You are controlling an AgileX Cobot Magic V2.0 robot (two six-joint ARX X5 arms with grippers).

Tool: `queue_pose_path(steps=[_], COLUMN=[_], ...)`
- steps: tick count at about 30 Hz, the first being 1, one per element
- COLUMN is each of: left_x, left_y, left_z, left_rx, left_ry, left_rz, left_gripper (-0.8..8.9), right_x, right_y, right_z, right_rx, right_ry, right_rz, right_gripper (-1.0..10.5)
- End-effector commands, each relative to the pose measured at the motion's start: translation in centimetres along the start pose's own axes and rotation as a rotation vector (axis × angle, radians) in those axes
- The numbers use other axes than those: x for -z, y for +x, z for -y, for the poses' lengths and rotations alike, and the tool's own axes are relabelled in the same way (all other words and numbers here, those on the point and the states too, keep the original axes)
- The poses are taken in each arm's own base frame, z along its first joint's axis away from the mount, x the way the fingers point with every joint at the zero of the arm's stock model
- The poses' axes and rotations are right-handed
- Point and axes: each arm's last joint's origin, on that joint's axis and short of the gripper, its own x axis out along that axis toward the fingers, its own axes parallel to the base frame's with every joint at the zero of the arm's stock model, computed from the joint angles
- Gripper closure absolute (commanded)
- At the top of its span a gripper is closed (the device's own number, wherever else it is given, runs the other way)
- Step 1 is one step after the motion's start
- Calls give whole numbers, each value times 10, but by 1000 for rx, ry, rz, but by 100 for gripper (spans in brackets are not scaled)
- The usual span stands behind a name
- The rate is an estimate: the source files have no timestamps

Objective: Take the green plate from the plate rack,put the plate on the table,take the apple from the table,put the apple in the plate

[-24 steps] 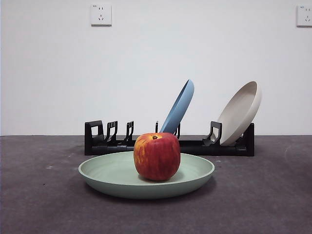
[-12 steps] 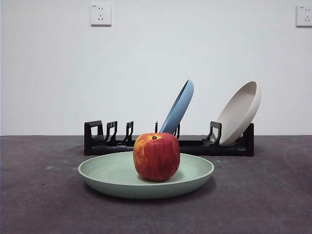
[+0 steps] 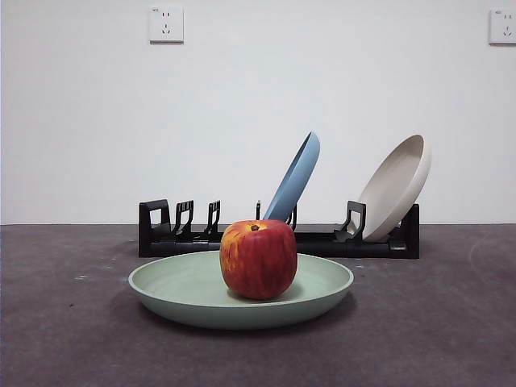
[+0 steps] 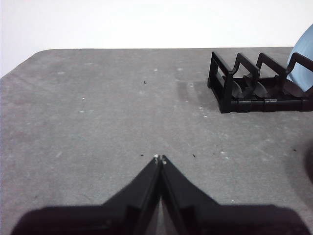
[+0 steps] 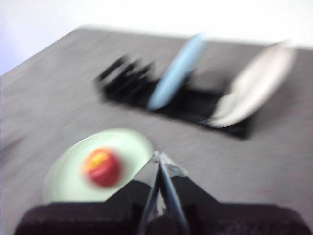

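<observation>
The red apple (image 3: 259,259) sits in the pale green plate (image 3: 185,294), which lies flat on the dark grey table (image 3: 64,339) in front of the black plate rack (image 3: 322,241). No gripper shows in the front view. My right gripper (image 5: 159,157) is shut and empty, raised well clear of the plate (image 5: 128,142) and apple (image 5: 101,168); its view is blurred. My left gripper (image 4: 160,159) is shut and empty above bare table, apart from the rack's end (image 4: 244,83).
A blue plate (image 3: 294,177) and a beige plate (image 3: 397,187) lean in the rack. Two wall sockets (image 3: 166,24) are on the white wall behind. The table's far edge shows in the left wrist view.
Nothing among the plate, apple and rack has visibly moved.
</observation>
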Motion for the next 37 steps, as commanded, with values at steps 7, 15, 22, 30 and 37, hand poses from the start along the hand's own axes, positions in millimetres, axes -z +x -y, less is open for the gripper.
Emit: queue_pose_path(steps=[7, 15, 22, 30, 37], left_x=[4, 4, 4, 4, 4], left_y=[1, 1, 1, 1, 1], left_z=[0, 0, 0, 0, 0], left_rx=[-6, -6, -6, -7, -6], left_ry=[-6, -6, -6, -6, -6], left_rz=[-5, -5, -5, -5, -5], left_gripper=[817, 817, 817, 817, 817], right_x=[74, 135, 160, 171, 173], right_y=[20, 45, 54, 56, 57], right_z=[25, 36, 39, 38, 38], right_rx=[231, 284, 306, 305, 300], right_ry=[23, 94, 126, 148, 200], right_rz=[244, 324, 296, 222, 207], right_gripper=[946, 946, 946, 946, 946])
